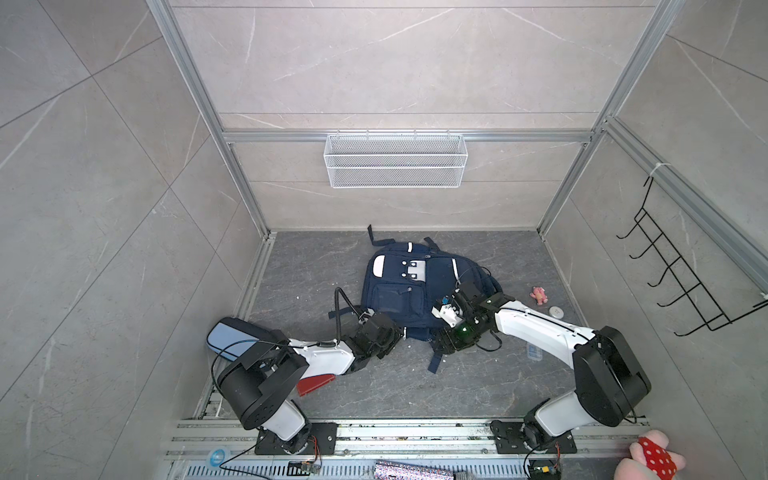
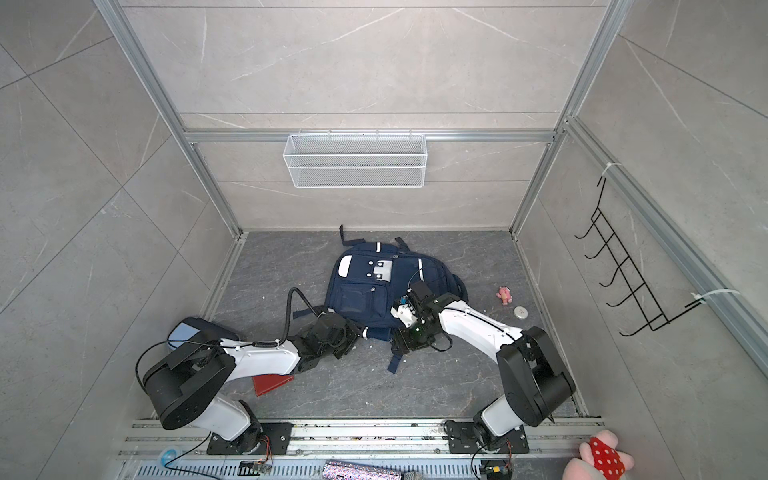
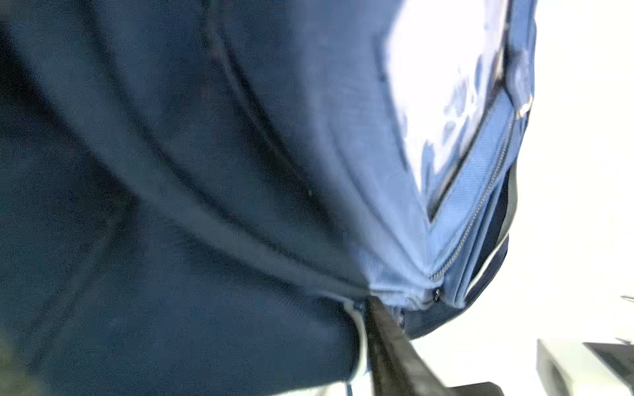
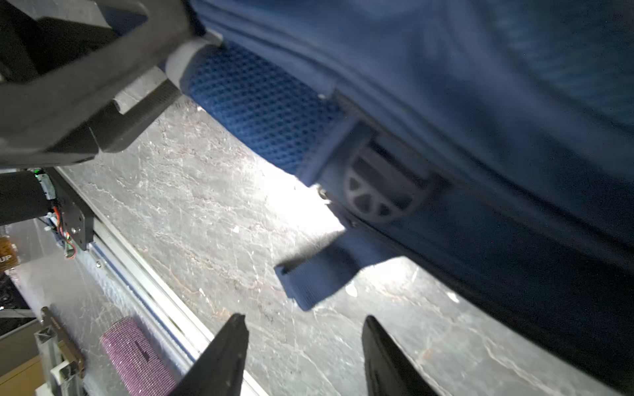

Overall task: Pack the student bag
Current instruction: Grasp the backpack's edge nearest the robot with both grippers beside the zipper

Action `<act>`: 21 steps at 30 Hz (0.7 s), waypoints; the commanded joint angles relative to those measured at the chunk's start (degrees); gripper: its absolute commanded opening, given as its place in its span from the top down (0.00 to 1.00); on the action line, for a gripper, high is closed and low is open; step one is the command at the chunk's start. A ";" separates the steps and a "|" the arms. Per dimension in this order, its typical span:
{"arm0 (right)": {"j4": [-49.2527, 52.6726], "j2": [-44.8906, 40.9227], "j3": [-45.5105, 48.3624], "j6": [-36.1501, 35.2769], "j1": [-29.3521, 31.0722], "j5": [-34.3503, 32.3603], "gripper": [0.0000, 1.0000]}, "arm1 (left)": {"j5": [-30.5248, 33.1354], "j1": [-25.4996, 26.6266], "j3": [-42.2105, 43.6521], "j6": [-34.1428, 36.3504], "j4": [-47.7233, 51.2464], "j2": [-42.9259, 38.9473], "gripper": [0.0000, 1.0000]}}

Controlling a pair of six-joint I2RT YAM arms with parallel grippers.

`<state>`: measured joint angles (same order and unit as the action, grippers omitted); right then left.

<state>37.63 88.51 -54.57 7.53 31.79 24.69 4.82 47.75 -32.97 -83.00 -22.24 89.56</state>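
Note:
The student bag (image 1: 395,291) (image 2: 357,291) is a navy backpack lying flat mid-floor in both top views, its grey-white patches facing up. My left gripper (image 1: 399,333) is at its near edge. In the left wrist view navy fabric (image 3: 171,205) fills the frame, bulges between the jaws and hides all but one dark finger (image 3: 387,343). The right wrist view shows the left gripper's fingers (image 4: 147,103) closing on the bag's white-piped padded edge (image 4: 187,61). My right gripper (image 4: 305,322) is open over bare floor beside the bag (image 4: 480,103), close to a loose strap end (image 4: 315,274).
A light-blue pencil case (image 1: 232,332) and a red book (image 1: 316,384) lie under the left arm. A pink toy (image 1: 539,295) and a round white disc (image 1: 555,311) sit to the right. A wire basket (image 1: 395,160) hangs on the back wall, a black hook rack (image 1: 681,282) on the right.

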 commanded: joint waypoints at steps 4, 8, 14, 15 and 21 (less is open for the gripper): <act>-3.63 2.42 0.05 2.06 0.97 -11.46 0.45 | -2.44 1.33 -3.45 1.54 -7.79 2.77 0.65; -6.86 2.42 1.20 2.43 1.69 -18.72 0.45 | -2.86 1.74 -2.96 0.23 -11.52 4.84 0.67; -5.48 5.16 0.05 4.48 2.09 -21.75 0.45 | -2.58 1.79 -1.29 -1.83 -17.22 6.98 0.71; -5.67 5.37 -0.01 4.64 2.18 -21.37 0.45 | -2.53 1.79 -1.07 -1.83 -17.62 7.03 0.71; -7.19 8.16 -0.80 7.31 2.30 -21.35 0.45 | -2.71 1.74 -0.34 -0.94 -16.46 6.38 0.75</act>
<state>31.42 95.02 -54.52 12.58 33.65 4.67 2.39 49.25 -33.50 -83.99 -33.69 96.79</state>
